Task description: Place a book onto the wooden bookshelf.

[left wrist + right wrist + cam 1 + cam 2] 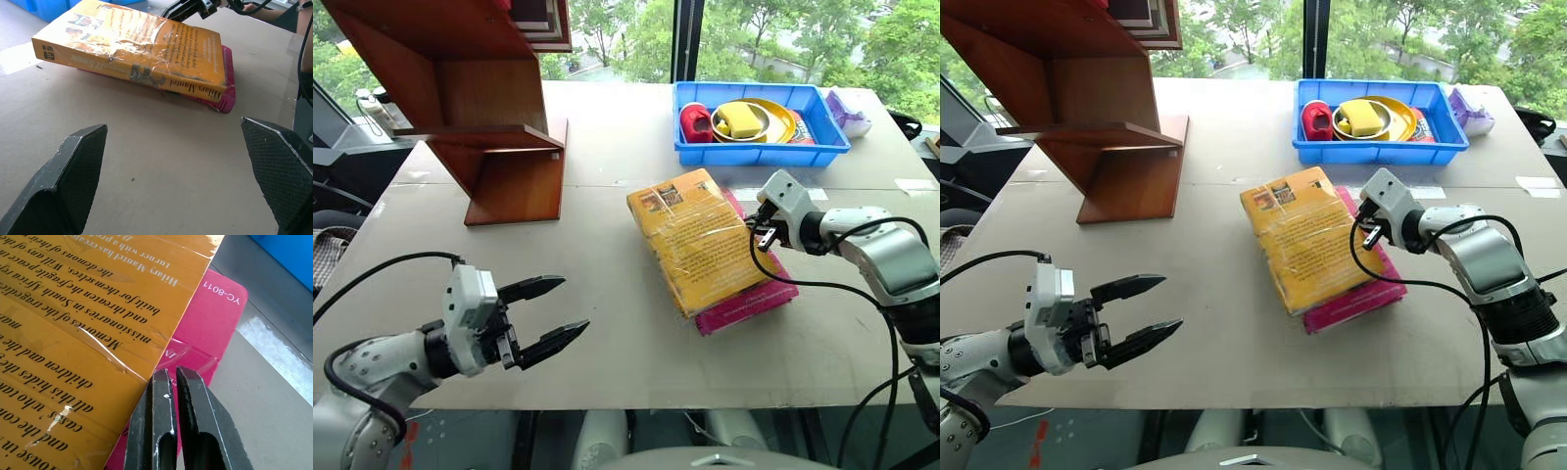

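Honestly, biggest risk is the shelf (484,127): it sits at the far left of the table (607,323), well apart from the book (697,240), and its boards sit between slanted side panels, so a thick book carried in at an angle could catch a panel edge or tip off a board. Next risk is the stack: the book lies flat on a pink book (749,304), both near the table's middle just in front of the blue tray (759,149), so any push or scoop at the edge could drag the pink one along or slide the pair toward the tray. Then the wrap: glossy, wrinkled plastic over the cover looks slick, so I'd expect fingers to slip or pinch film only rather than the book itself. Right gripper (173,382) has its fingers pressed together with nothing between them, tips at the book's right edge over the exposed pink cover; closed like that it can't take a book this thick and would only nudge it. Left gripper (543,315) is spread wide, empty, near the table's front left, well short of the book. Book itself: thick yellow-orange paperback, black text, small pictures at the far end of the cover, spine lettering facing the left gripper.
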